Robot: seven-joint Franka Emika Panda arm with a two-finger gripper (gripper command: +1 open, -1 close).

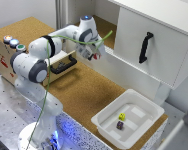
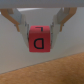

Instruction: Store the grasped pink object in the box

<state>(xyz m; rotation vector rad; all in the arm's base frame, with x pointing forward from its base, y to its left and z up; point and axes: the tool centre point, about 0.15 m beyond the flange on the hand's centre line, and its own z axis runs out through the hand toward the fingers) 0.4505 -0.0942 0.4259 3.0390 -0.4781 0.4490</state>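
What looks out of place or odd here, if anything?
Nothing stands out. The gripper holds the pink object squarely above the cork surface, and the box sits flat with two small blocks inside.

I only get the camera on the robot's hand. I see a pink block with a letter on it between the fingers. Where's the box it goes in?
Observer: The white box sits near the exterior view's lower right, on the brown table.
Operator: Is anything in it?
Observer: Yes, a small yellow block and a dark purple block lie inside.
Operator: Is my hand close to it?
Observer: No. The gripper hangs up near the white cabinet, well apart from the box, holding the pink block.
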